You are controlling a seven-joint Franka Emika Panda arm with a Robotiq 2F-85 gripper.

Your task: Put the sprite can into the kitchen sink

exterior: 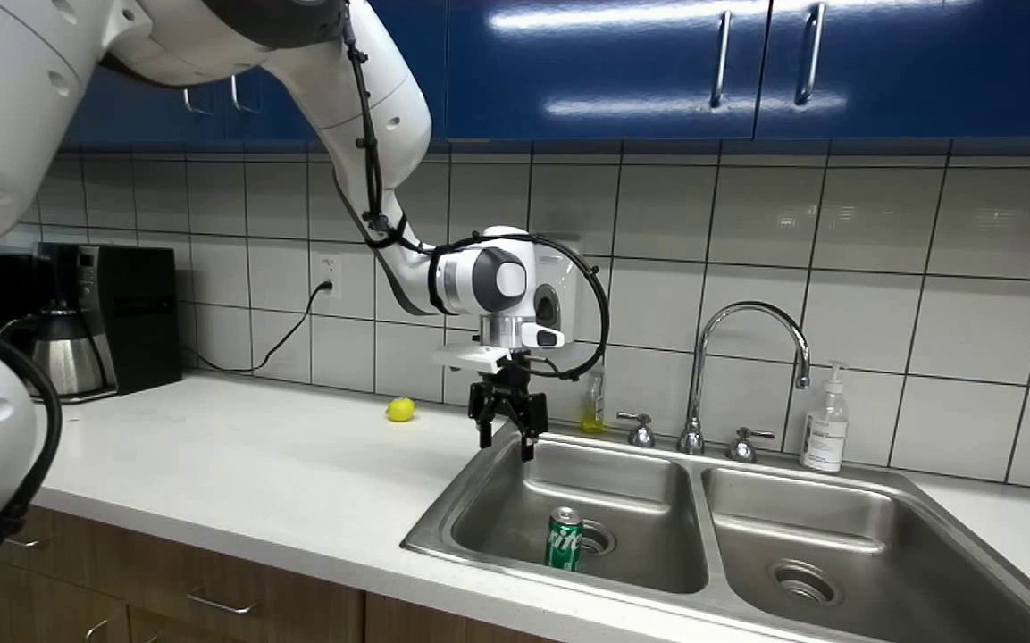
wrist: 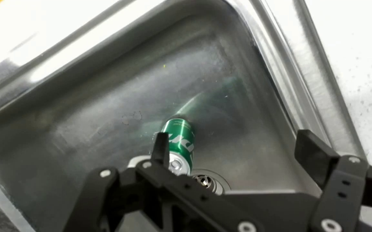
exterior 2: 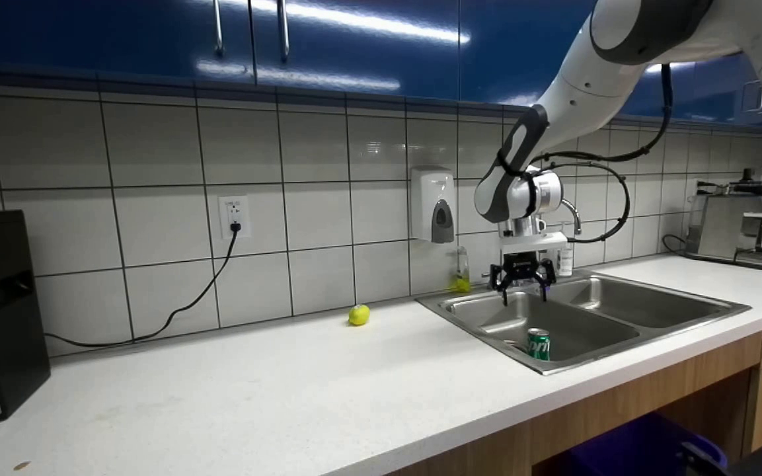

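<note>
The green sprite can (exterior: pixel 564 541) stands upright on the floor of the left basin of the steel kitchen sink (exterior: pixel 430 529), beside the drain. The can also shows in an exterior view (exterior 2: pixel 538 345) and in the wrist view (wrist: pixel 182 138), where a finger covers part of its side and top. The sink rim shows there too (wrist: pixel 305 54). My gripper (exterior: pixel 506 443) is open and empty, pointing down above the back left part of that basin, well above the can and apart from it. In the wrist view its fingers (wrist: pixel 236 143) are spread wide with nothing between them.
A chrome faucet (exterior: pixel 702 375) with two handles rises behind the sink. A soap pump bottle (exterior: pixel 825 433) and a yellow-liquid bottle (exterior: pixel 594 406) stand at the back. A small yellow round object (exterior 2: pixel 359 315) lies on the counter. Blue cabinets (exterior: pixel 604 71) hang above.
</note>
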